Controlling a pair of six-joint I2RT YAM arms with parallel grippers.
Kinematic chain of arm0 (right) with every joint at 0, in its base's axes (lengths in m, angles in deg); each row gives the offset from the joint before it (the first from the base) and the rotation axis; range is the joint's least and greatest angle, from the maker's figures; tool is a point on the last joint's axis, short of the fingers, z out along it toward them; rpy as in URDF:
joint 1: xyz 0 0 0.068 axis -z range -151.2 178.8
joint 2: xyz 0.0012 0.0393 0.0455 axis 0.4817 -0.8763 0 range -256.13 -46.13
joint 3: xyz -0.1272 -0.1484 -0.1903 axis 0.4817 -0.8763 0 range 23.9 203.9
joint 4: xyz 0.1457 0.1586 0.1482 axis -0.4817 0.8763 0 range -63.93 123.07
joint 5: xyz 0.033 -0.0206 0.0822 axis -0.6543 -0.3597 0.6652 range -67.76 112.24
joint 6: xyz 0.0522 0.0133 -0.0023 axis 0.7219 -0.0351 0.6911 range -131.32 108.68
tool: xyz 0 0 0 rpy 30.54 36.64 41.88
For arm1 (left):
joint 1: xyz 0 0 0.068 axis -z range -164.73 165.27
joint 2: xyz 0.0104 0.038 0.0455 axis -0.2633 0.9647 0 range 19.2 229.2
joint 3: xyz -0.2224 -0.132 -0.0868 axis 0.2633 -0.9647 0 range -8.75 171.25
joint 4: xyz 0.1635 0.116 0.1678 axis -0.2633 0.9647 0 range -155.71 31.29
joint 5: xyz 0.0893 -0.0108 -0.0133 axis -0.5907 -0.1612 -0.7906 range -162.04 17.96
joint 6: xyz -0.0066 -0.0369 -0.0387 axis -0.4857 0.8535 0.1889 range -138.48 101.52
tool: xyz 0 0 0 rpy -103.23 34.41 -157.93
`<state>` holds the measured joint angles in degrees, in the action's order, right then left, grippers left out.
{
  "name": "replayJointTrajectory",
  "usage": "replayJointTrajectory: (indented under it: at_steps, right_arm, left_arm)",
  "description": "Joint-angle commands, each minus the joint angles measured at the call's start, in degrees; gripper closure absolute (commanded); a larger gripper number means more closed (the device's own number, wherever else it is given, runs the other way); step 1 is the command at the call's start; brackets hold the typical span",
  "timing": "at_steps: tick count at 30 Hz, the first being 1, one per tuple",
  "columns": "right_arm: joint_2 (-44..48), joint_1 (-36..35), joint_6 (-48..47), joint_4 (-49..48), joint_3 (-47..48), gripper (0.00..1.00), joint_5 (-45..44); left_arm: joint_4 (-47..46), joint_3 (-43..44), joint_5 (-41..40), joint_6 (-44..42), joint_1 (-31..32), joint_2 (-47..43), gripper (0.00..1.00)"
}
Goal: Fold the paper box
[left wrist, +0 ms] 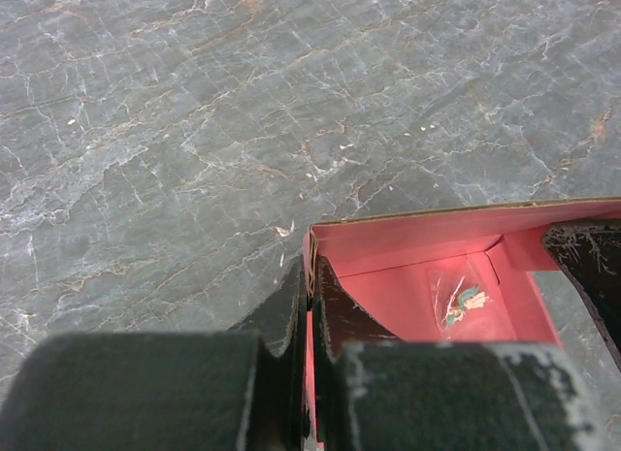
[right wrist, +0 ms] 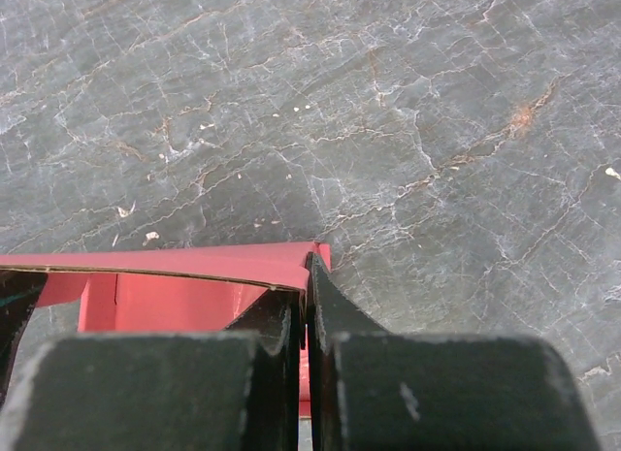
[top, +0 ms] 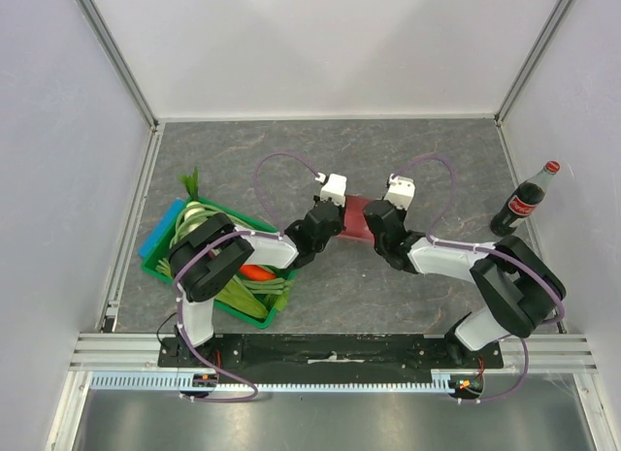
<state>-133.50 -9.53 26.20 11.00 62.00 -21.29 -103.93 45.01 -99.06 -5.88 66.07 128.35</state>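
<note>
The paper box [top: 356, 219] is a small pink card box lying mid-table between my two arms. In the left wrist view its open inside [left wrist: 427, 276] shows, with a small clear packet [left wrist: 464, 301] on its floor. My left gripper [left wrist: 310, 286] is shut on the box's left side wall, one finger inside and one outside. My right gripper [right wrist: 309, 286] is shut on the box's [right wrist: 184, 281] right side wall in the same way. Seen from above, the left gripper [top: 337, 221] and right gripper [top: 374, 218] meet the box from either side.
A green crate [top: 228, 267] of vegetables with a blue piece beside it stands at the left, under the left arm. A dark cola bottle [top: 524, 201] with a red cap stands at the right edge. Grey stone-pattern tabletop [top: 291, 150] stretches behind the box.
</note>
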Motion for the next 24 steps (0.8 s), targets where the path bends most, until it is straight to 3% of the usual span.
replayJointTrajectory:
  at_steps: [1, 6, 13, 19, 24]
  right_arm:
    - [-0.17, -1.04, 3.71, -5.4, -3.56, 1.0, -8.41]
    - [1.06, -3.33, 2.56, -12.43, -8.74, 1.0, -11.4]
    - [-0.16, -6.23, 3.35, -15.69, -11.82, 1.0, -14.65]
    - [-0.87, -8.51, 6.16, -14.37, -12.35, 1.0, -17.2]
    - [-0.34, -9.13, 7.74, -12.88, -13.32, 1.0, -17.99]
  left_arm:
    - [-8.44, -3.91, -3.3, 2.0, 0.61, -0.16, 0.98]
    - [-12.14, -6.38, -4.26, 2.16, 1.66, 0.1, 0.98]
    - [-9.08, -6.3, -7.25, 4.45, 3.68, 0.98, 0.98]
    - [-1.96, -2.79, -14.63, 6.91, 6.76, 2.74, 0.98]
    - [-3.79, -3.22, -17.36, 7.26, 8.08, 4.85, 0.98]
